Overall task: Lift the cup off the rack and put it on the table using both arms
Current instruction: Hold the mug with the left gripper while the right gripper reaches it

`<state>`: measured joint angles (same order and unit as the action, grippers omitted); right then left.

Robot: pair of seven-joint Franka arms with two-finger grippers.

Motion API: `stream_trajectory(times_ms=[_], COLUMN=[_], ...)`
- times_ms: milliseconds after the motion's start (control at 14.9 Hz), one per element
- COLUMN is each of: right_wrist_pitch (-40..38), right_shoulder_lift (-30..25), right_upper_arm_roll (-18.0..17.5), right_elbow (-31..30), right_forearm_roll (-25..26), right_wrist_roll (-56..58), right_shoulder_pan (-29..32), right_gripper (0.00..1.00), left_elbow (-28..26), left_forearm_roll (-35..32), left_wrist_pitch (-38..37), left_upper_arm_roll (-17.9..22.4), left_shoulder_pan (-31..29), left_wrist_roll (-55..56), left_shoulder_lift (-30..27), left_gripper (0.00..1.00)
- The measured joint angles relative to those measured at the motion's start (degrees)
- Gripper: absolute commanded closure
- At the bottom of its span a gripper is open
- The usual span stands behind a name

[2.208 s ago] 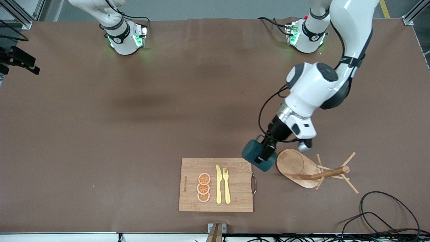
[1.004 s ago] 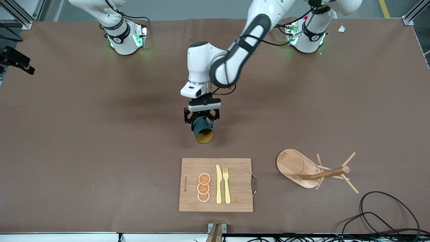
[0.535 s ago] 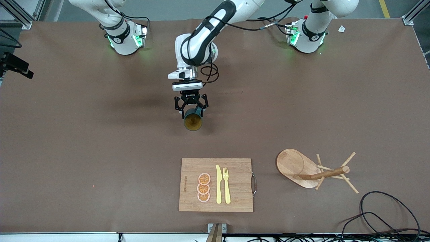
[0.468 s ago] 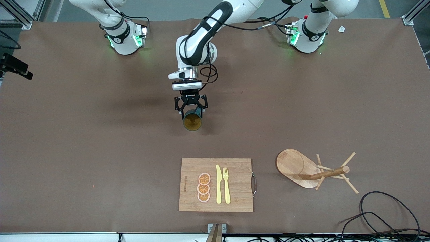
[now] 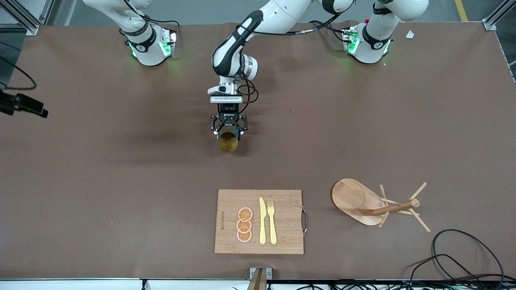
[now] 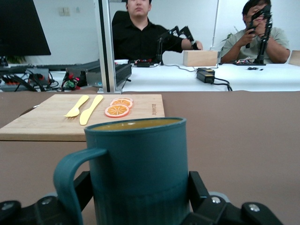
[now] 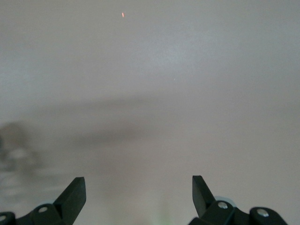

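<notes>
**Cup carried to mid-table**

Since the earliest frame the cup has been carried from beside the rack to mid-table, farther from the front camera than the board. It is clamped between the fingers of the left gripper, held over the table. Its long axis is tipped, with the mouth turned toward the front camera. Its handle projects sideways. The right gripper waits, jaws wide, holding nothing.

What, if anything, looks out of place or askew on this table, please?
Nothing; the rack stands upright beside the board, its pegs pointing out from its post. The left claw is shut on the cup.
</notes>
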<state>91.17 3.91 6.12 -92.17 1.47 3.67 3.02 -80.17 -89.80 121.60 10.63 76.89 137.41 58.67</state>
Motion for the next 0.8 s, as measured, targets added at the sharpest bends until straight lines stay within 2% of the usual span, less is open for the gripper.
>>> stream_trajectory(times_ms=[134,201,268,468,669,803], right_wrist_pitch=[1.44,1.94,2.47,4.27,5.88,6.27], right_shoulder_lift=[2.69,3.61,4.42,6.78,8.09,8.68], right_upper_arm_roll=[-0.06,-0.18,-0.32,-0.66,-1.03,-1.15], right_elbow=[0.08,0.09,0.05,-0.25,-1.44,-2.36], right_forearm_roll=[0.77,0.70,0.39,-1.73,-2.43,-2.49], right_wrist_roll=[0.00,0.00,-0.02,-0.02,-0.07,-1.47], right_shoulder_pan=[0.04,0.03,0.02,-0.13,-2.07,-4.39], right_gripper=[0.00,0.00,0.00,0.00,0.00,0.00], left_elbow=[-0.20,-0.24,-0.20,0.00,1.25,2.48], left_forearm_roll=[-2.89,-4.19,-5.05,-5.18,1.50,10.17], left_wrist_pitch=[-2.78,-4.20,-5.72,-7.66,-10.25,-14.67], left_upper_arm_roll=[-0.03,-0.12,-0.41,-2.79,-6.59,-10.24], left_shoulder_pan=[1.34,1.71,1.99,2.58,2.82,3.07], left_wrist_roll=[3.60,5.85,7.73,10.13,10.24,10.26], left_shoulder_lift=[1.62,2.80,3.95,4.86,4.09,1.58], left_gripper=[0.17,0.05,0.00,0.00,0.00,0.00])
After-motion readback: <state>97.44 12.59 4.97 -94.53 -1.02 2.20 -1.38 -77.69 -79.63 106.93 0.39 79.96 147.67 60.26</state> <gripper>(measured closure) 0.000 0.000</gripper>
